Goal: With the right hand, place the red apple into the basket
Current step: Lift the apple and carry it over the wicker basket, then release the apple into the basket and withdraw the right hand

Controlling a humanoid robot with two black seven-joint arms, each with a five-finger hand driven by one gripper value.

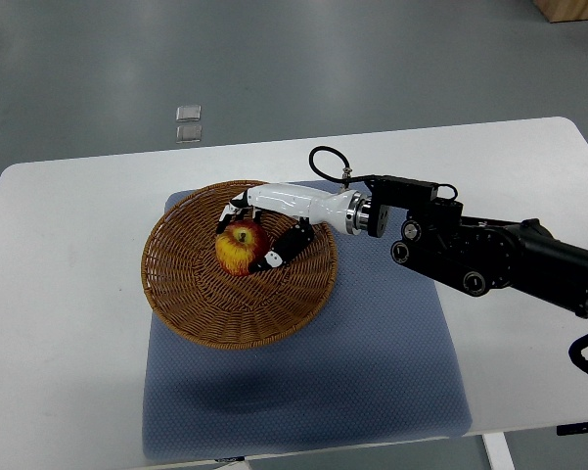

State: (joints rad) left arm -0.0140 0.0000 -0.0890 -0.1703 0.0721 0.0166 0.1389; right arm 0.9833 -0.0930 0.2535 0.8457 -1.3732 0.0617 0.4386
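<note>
We see a white counter (68, 323) with rounded corners, standing on a smooth grey floor (274, 59) that catches soft, pale patches of light. Two small square plates (188, 123) are set in the floor just beyond the counter's far edge. A wooden piece of furniture (572, 9) shows at the top right corner.

A robotics lab or test room: a plain white tabletop (68, 323) stands on a bare grey floor (274, 59). A blue mat (391, 372) marks the work area beneath a black robot arm (509, 259).
</note>
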